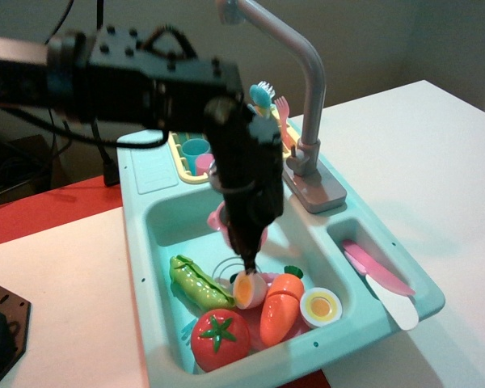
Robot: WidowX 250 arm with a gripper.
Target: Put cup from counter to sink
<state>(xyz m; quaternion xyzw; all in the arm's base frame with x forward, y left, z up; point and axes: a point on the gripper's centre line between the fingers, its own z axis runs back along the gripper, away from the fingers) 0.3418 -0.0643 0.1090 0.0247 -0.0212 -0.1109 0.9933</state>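
The light-pink cup (219, 218) is held in my gripper (247, 257), low inside the mint-green sink (171, 217), just above the drain pattern. Pink edges of the cup show on either side of the black fingers; its handle shows at the left. The gripper points straight down and its tip hangs just over a halved toy egg (246, 289). The arm reaches in from the upper left and hides part of the basin's back wall. The ribbed counter ledge (152, 172) at the unit's back left holds nothing.
A pea pod (196, 283), tomato (220, 338), carrot (280, 307) and another egg half (320, 306) lie in the basin's front. The grey faucet (307, 97) stands right of the arm. The yellow dish rack (184, 168) holds a blue cup (196, 149). A pink knife (377, 272) lies in the side compartment.
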